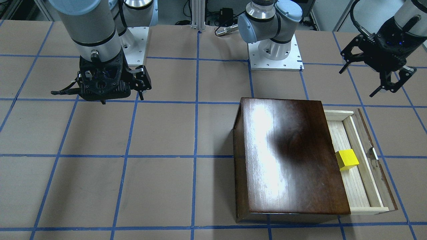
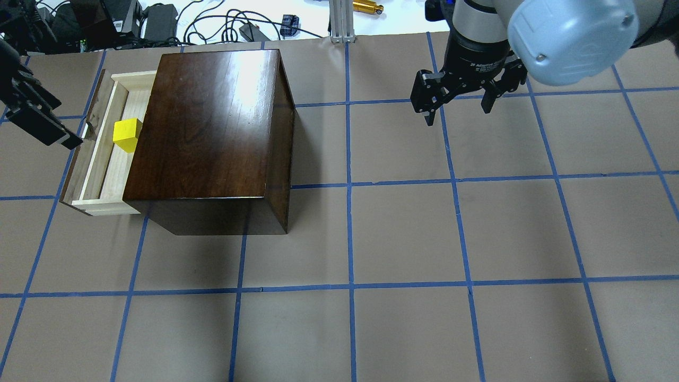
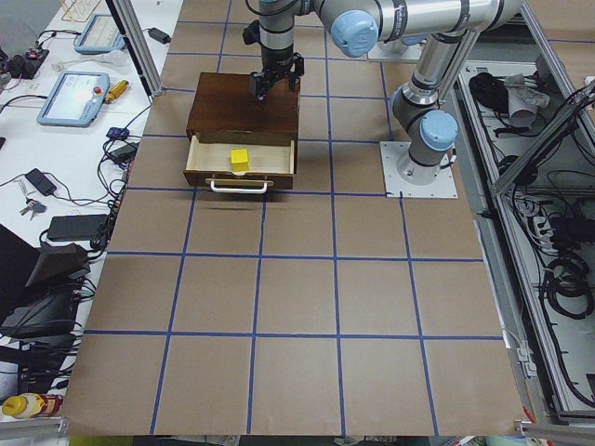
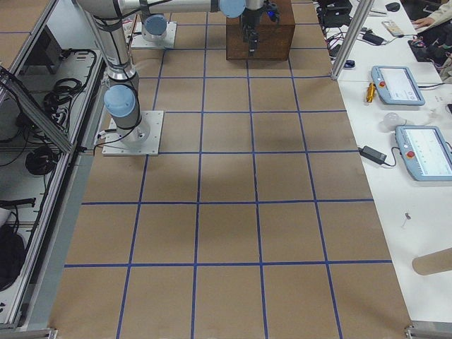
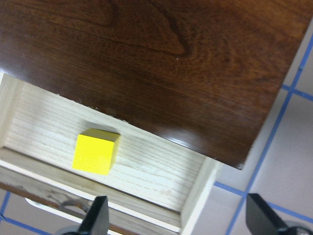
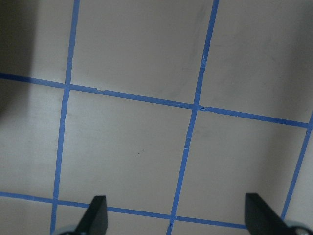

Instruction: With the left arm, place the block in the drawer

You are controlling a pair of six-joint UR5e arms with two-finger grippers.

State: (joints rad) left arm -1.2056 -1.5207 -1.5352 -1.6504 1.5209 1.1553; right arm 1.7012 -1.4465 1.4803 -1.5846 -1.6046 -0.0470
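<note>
The yellow block [image 1: 347, 160] lies on the floor of the pulled-out drawer [image 1: 354, 190] of the dark-brown box [image 1: 287, 156]. It also shows in the overhead view [image 2: 127, 135] and in the left wrist view [image 5: 95, 152]. My left gripper [image 1: 377, 71] is open and empty. It hangs high above the box and its open drawer and touches nothing. Its fingertips [image 5: 98, 220] frame the drawer [image 5: 161, 174] from above. My right gripper [image 2: 457, 103] is open and empty over bare table, far from the box [image 2: 212, 127].
The brown table has a blue tape grid [image 2: 347, 183]. Cables, power bricks and a yellow tool [image 2: 368, 7] lie beyond its far edge. The arm base plates [image 1: 275, 55] stand at the robot's side. The drawer's front panel [image 2: 77, 159] juts out to the box's left.
</note>
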